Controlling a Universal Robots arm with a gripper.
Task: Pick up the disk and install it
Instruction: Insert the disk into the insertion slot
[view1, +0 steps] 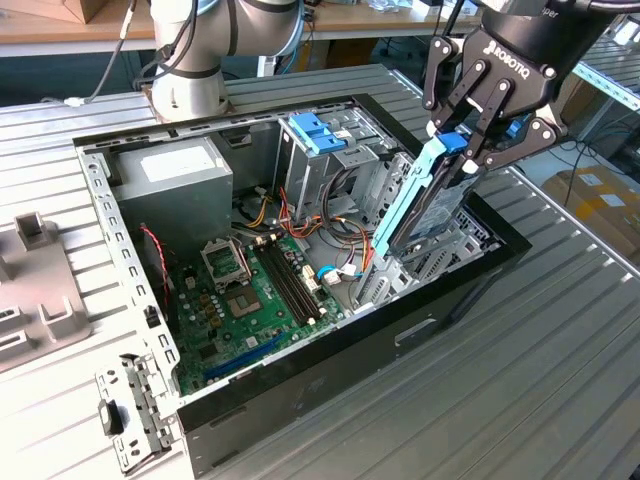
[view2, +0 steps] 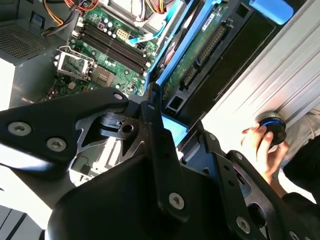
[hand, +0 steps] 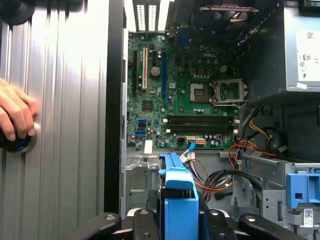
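Observation:
The disk (view1: 425, 205) is a dark drive in a bright blue carrier. It hangs tilted, its lower end down inside the drive bay (view1: 440, 260) at the exterior view's right end of the open computer case (view1: 330, 350). My gripper (view1: 455, 150) is shut on the disk's upper end, at the blue tab. In the second wrist view the disk (view2: 200, 55) runs away from the black fingers (view2: 152, 107), its green circuit side showing. In the first wrist view the blue carrier (hand: 177, 200) sits between the gripper's (hand: 177, 220) black links.
Inside the case lie the green motherboard (view1: 260, 290), a grey power supply (view1: 170, 175), loose cables and a paler blue bracket (view1: 318, 133). A person's hand (hand: 15, 115) rests on a black knob on the ribbed table. A metal bracket (view1: 130, 410) lies by the case corner.

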